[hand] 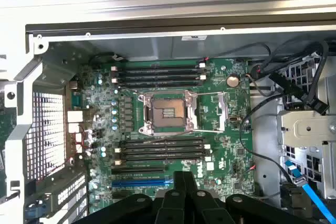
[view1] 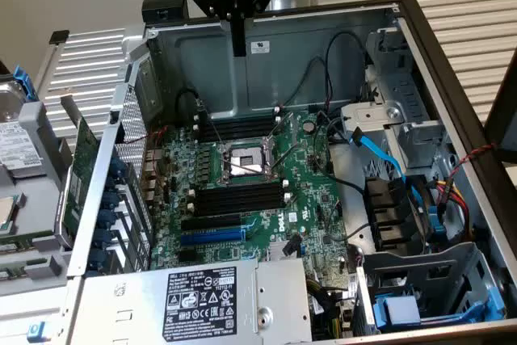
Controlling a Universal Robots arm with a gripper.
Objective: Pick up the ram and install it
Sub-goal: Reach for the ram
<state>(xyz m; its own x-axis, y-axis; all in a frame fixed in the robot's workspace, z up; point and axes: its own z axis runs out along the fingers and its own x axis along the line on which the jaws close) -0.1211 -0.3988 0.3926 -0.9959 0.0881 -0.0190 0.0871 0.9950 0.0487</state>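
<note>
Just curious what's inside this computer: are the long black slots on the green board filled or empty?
Empty. The long black slots beside the square socket show bare channels, no stick in any.

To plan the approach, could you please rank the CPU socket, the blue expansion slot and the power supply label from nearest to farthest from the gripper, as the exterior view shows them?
From the gripper:
1. The CPU socket, mid-board, roughly below the gripper.
2. The blue expansion slot, further down the board, toward the exterior view's left.
3. The power supply label, on the silver box at the case's near end.
</note>
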